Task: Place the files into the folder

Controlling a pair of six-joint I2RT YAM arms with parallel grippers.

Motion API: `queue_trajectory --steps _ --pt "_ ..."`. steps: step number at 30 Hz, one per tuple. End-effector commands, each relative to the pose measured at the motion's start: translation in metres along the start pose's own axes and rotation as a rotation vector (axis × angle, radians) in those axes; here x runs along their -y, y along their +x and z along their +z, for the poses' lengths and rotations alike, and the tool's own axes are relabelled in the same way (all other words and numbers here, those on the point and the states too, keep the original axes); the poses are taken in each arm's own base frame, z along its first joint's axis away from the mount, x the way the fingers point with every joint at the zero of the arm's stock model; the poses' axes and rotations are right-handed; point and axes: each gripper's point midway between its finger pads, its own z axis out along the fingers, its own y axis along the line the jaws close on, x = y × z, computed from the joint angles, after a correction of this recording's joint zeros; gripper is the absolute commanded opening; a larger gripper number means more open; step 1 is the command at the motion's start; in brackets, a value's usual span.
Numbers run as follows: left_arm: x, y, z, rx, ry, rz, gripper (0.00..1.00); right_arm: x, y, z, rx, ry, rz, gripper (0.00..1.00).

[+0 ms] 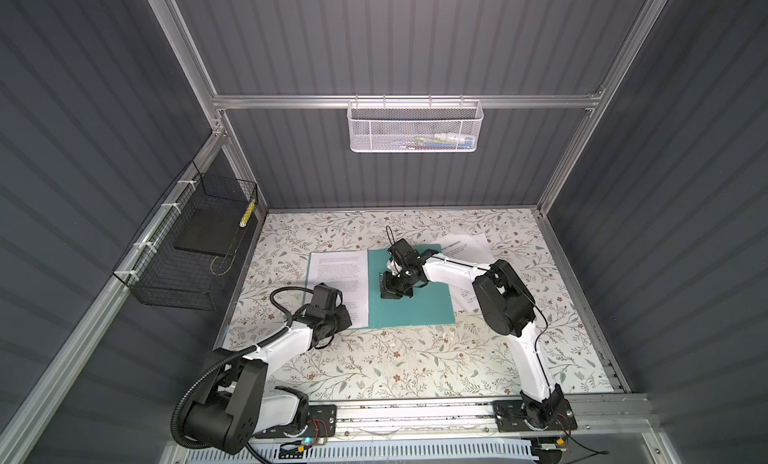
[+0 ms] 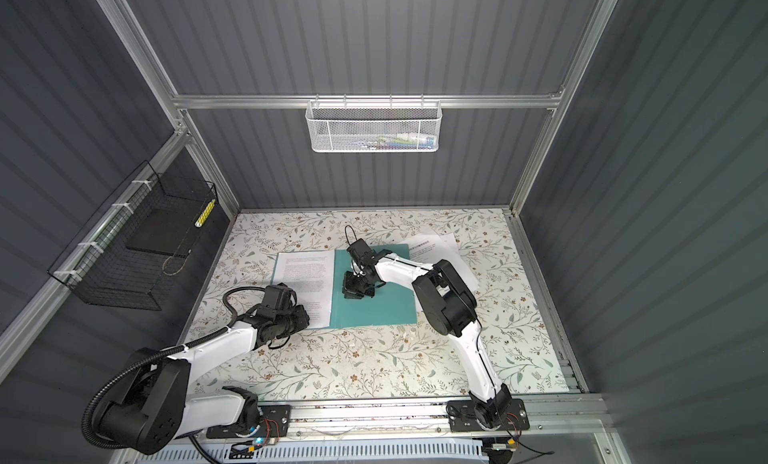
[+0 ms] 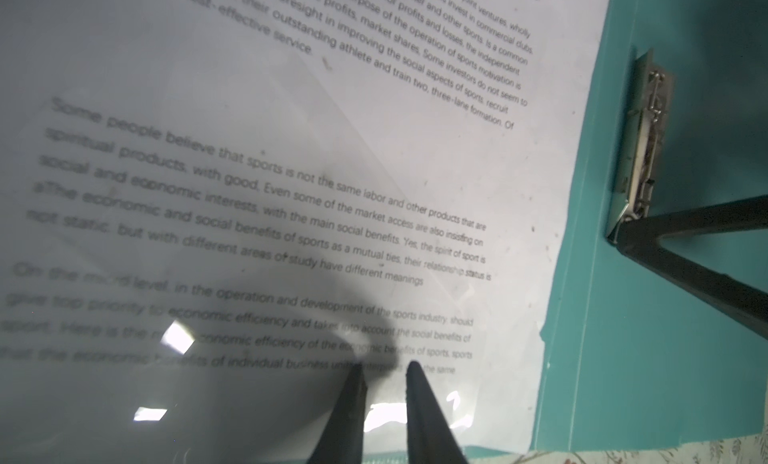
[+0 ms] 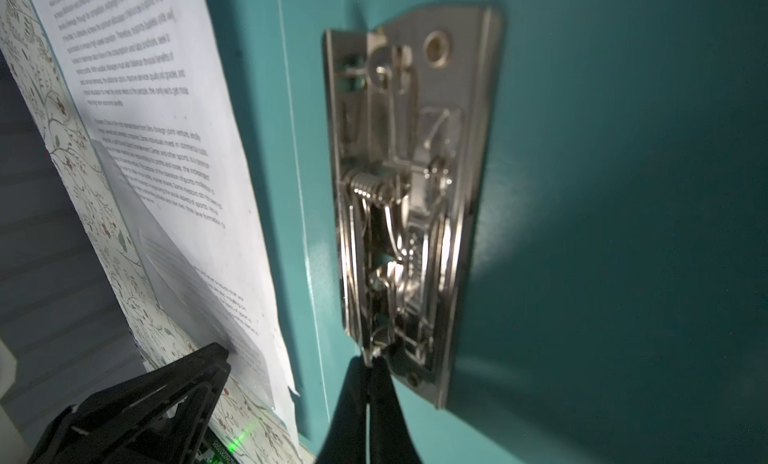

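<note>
The teal folder (image 1: 419,304) (image 2: 382,308) lies open on the table. A printed white sheet of the files (image 1: 338,275) (image 3: 415,129) covers its left half. More files (image 1: 465,244) lie at the back right, partly under my right arm. My right gripper (image 4: 370,362) (image 1: 390,289) is shut on the lever end of the metal clip (image 4: 411,192) (image 3: 648,150) by the spine. My left gripper (image 3: 384,370) (image 1: 347,318) is at the sheet's near edge, its jaws a narrow gap apart. In the right wrist view a sheet's edge (image 4: 199,283) lies to the left of its tips.
A black wire basket (image 1: 166,283) on the left wall holds a dark grey slab (image 1: 208,233). A white mesh basket (image 1: 415,125) hangs on the back wall. The floral table (image 1: 415,358) ends at a metal rail in front.
</note>
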Motion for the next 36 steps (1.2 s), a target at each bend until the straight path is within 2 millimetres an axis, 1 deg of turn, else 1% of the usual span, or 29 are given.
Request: queue_trajectory --steps 1,4,5,7,10,12,15,19,20,21,22,24,25,26,29,32,34,36 --pt "-0.016 0.012 0.004 -0.054 -0.068 -0.018 0.22 0.131 0.052 0.030 -0.169 0.403 0.150 0.00" --pt "-0.016 0.012 0.003 -0.054 -0.070 -0.019 0.22 0.101 0.026 0.015 -0.116 0.255 0.134 0.00" --pt "-0.016 0.012 0.003 -0.054 -0.071 -0.018 0.22 0.084 0.021 0.012 -0.126 0.164 0.120 0.00" --pt "-0.016 0.011 0.003 -0.052 -0.073 -0.019 0.23 0.058 0.007 0.000 -0.107 0.064 0.093 0.00" --pt "-0.016 0.011 0.004 -0.053 -0.073 -0.018 0.23 0.018 0.000 -0.009 -0.120 -0.103 0.051 0.00" --pt "-0.016 0.011 0.004 -0.056 -0.073 -0.018 0.23 -0.002 -0.002 -0.012 -0.131 -0.210 0.055 0.00" --pt "-0.016 0.012 0.005 -0.060 -0.073 -0.015 0.23 -0.017 -0.003 -0.018 -0.129 -0.288 0.064 0.00" --pt "-0.016 0.011 0.004 -0.053 -0.070 -0.017 0.23 -0.026 -0.004 -0.026 -0.112 -0.322 0.072 0.00" --pt "-0.016 0.011 0.004 -0.053 -0.071 -0.015 0.23 -0.029 -0.006 -0.029 -0.104 -0.337 0.081 0.09" --pt "-0.016 0.011 0.003 -0.052 -0.070 -0.015 0.23 -0.032 -0.007 -0.033 -0.094 -0.357 0.085 0.21" --pt "-0.016 0.011 0.004 -0.053 -0.071 -0.016 0.23 -0.035 -0.009 -0.038 -0.081 -0.370 0.086 0.29" --pt "-0.016 0.011 0.004 -0.051 -0.070 -0.015 0.23 -0.039 -0.013 -0.049 -0.042 -0.380 0.087 0.39" --pt "-0.015 0.010 0.003 -0.051 -0.068 -0.015 0.23 -0.039 -0.014 -0.052 -0.029 -0.379 0.090 0.42" --pt "-0.015 0.010 0.003 -0.049 -0.066 -0.014 0.24 -0.039 -0.016 -0.056 -0.016 -0.383 0.091 0.43" --pt "-0.016 0.010 0.002 -0.041 -0.066 -0.020 0.24 -0.034 -0.015 -0.056 -0.009 -0.372 0.113 0.42" --pt "-0.016 0.010 0.001 -0.037 -0.067 -0.023 0.24 -0.027 -0.012 -0.055 0.002 -0.371 0.136 0.37" --pt "-0.017 0.009 0.000 -0.030 -0.066 -0.024 0.25 -0.021 -0.010 -0.055 0.009 -0.366 0.161 0.29" --pt "-0.017 0.009 -0.001 -0.027 -0.067 -0.023 0.25 -0.016 -0.006 -0.054 0.010 -0.377 0.199 0.15"
